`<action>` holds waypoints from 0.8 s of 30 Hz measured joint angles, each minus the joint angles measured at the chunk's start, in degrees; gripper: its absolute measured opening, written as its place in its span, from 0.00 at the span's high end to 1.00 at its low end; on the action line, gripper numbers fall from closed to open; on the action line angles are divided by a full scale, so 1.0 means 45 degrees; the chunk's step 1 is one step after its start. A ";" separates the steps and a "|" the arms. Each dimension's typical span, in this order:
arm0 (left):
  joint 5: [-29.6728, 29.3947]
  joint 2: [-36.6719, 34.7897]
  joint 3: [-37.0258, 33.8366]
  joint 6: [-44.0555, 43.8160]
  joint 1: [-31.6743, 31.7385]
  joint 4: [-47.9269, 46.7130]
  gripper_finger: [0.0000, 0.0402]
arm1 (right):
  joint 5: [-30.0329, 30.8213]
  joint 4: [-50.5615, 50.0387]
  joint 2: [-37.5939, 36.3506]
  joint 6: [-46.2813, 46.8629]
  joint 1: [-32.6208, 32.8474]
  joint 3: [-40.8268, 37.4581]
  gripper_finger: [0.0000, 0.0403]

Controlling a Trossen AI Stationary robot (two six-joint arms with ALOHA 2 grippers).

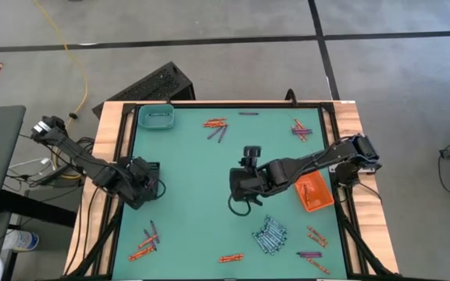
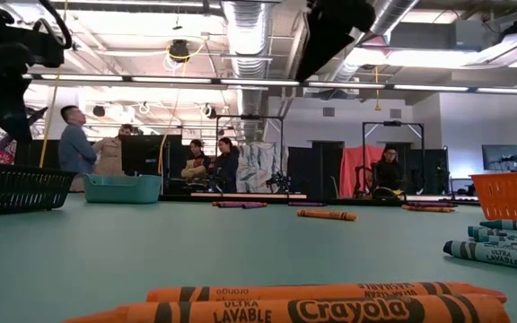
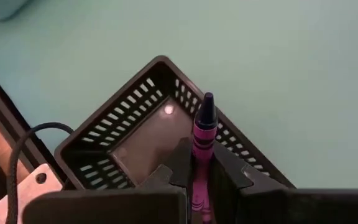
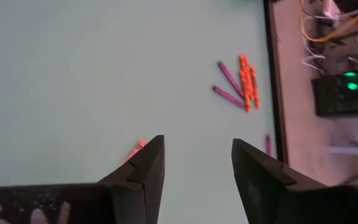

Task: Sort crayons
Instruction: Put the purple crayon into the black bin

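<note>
While the left gripper [image 3: 197,177] clenched a purple crayon [image 3: 202,134] directly above the black tray [image 3: 98,134], the right gripper [image 4: 197,165] hovered released, other crayons [image 4: 241,81] lying well beyond its fingertips.

Both arms are dark, jointed and near-black, each ending in an end effector, the left end effector [image 3: 194,171] and the right end effector [image 4: 197,168], with two matte black wedge-shaped fingers [image 4: 143,171], while a black cable [image 3: 23,146] loops beside a pale bracket with screw holes [image 3: 23,190].
</note>
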 joint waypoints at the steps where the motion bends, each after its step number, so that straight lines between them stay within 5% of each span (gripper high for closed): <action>1: -0.0056 0.0007 0.0004 -0.0073 0.0000 0.0017 0.96 | 0.0132 -0.0190 0.0000 0.0120 0.0000 0.0000 0.55; 12: 0.0068 0.0141 0.0013 -0.0269 0.0112 0.0171 0.95 | 0.0906 -0.1627 0.0005 0.1320 0.0000 0.0000 0.55; 24: 0.0928 0.0912 0.0013 0.0571 0.0755 0.0235 0.78 | 0.1104 -0.1758 0.0005 0.1300 0.0000 0.0000 0.55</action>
